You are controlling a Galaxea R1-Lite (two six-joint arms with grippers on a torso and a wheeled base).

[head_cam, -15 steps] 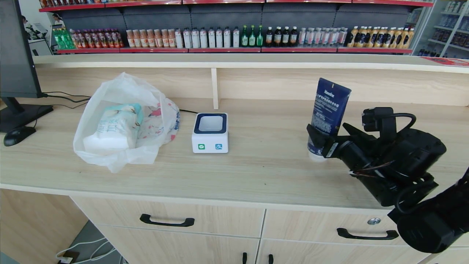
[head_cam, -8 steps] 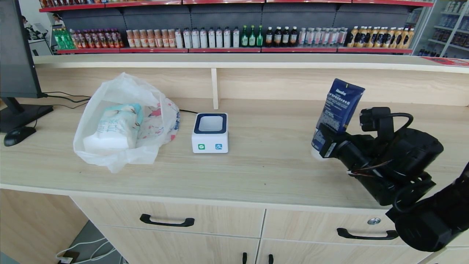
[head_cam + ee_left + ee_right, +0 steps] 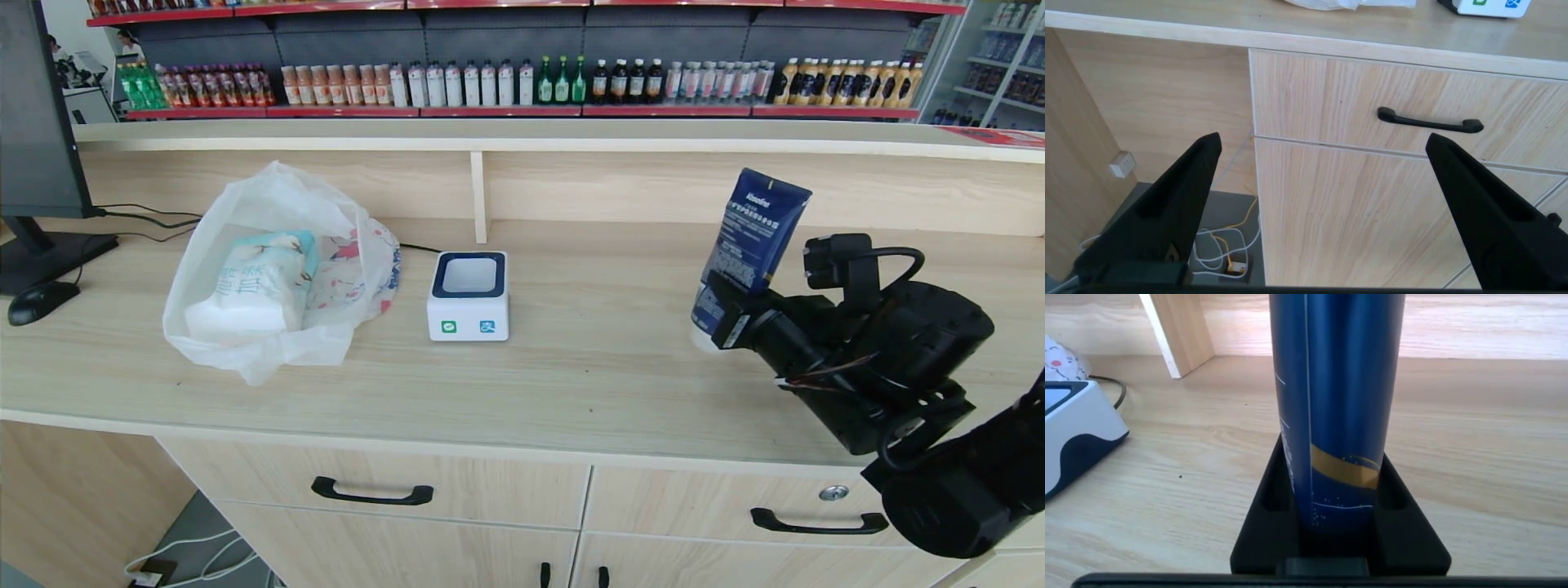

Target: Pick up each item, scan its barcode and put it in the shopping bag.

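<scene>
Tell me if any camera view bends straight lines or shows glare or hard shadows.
Head view: the counter's long edges bow, a wide-lens bend; shadows by the bag and scanner are soft. Right wrist view: a pale streak runs down the tube, maybe sheen. Left wrist view: even light on the drawer front.

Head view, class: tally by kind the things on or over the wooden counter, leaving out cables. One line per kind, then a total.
Blue tube: 1
White soft pack: 1
Plastic shopping bag: 1
Scanner box: 1
Computer mouse: 1
Monitor: 1
Total: 6
</scene>
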